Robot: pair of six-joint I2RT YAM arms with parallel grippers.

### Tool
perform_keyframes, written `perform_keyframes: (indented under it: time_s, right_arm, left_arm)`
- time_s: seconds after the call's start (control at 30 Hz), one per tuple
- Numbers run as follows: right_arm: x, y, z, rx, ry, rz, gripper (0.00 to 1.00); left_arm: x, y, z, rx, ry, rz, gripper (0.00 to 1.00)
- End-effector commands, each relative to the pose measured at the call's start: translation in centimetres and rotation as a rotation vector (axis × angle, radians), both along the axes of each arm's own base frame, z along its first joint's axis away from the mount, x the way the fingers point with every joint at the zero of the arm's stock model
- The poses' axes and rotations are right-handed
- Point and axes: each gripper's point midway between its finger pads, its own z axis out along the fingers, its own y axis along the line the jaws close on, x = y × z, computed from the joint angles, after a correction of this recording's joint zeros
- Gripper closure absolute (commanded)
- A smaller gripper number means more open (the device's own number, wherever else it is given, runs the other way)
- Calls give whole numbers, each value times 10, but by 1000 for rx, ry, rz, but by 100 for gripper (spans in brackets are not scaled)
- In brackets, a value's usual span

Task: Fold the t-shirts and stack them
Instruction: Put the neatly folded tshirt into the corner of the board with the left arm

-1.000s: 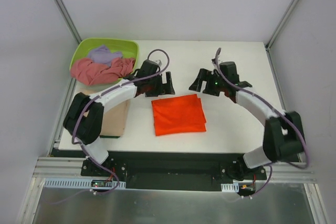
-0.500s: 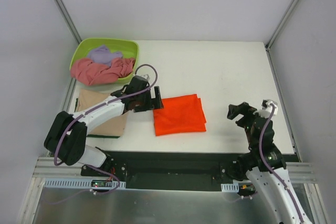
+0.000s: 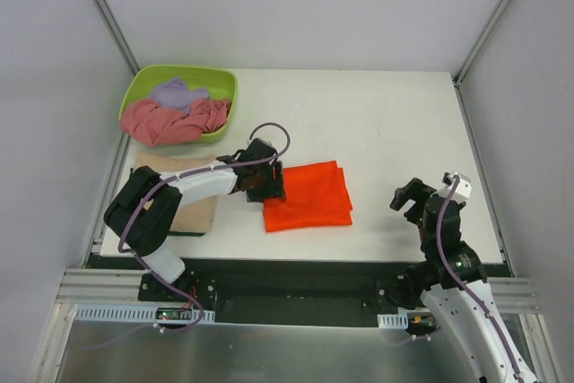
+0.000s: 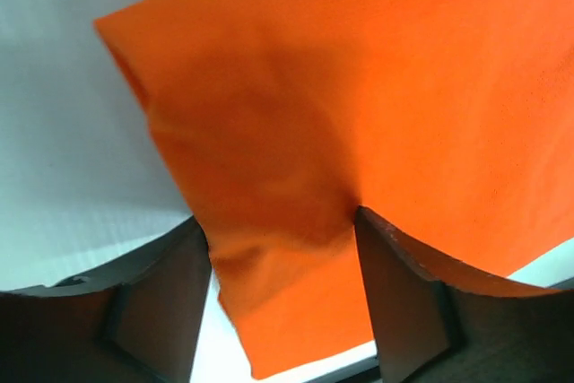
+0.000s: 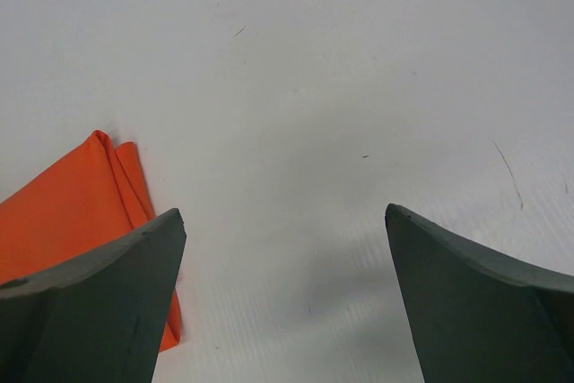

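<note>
The left arm crossed over the tan t-shirt (image 3: pixel 195 213), so only its near right part and a strip along its far edge showed; its full outline could not be traced. It lay flat at the left side of the desk (image 3: pixel 386 123), just in front of the lime-green tub (image 3: pixel 148 81). Inside the tub, the dusty pink t-shirt (image 3: pixel 166 121) lay crumpled, and the pale lavender t-shirt (image 3: pixel 177 93) sat bunched on it toward the far wall. How much cloth lay beneath could not be seen.

The orange t-shirt (image 3: pixel 309 195) lay folded into a rough rectangle near the middle of the desk, well apart from the tub. In the left wrist view the cloth filled most of the frame as a smooth, matte knit, cut off at the top and right, with a stacked fold edge at the upper left.

The left end effector (image 3: pixel 267 184) was at the shirt's left edge. Its 2 dark fingers stood apart with the layered edge between them, the cloth reaching both inner faces; no firm clamp was visible.

The right end effector (image 3: pixel 411 206) was over bare desk to the right of the shirt, close to the near edge, its 2 fingers wide apart. Its wrist view showed only 1 corner of the shirt, partly behind the finger at the left of that view, on a white, faintly scuffed surface.
</note>
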Motion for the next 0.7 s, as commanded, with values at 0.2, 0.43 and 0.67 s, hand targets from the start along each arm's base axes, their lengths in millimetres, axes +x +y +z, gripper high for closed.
perform_keyframes:
  time_s: [0.2,0.43,0.67]
  right_arm:
    - [-2,-10,20,-22,-41,-38,4]
    - [-7,-19,24,-35,-66,-73,4]
    - [-9,-16,24,-18,-42,-62,4]
  left_arm:
    - [1,6,-24,261,9,34,79]
    - [31,14,2,435,-169,-114,100]
    - [33,65,43,644,-349,-285,100]
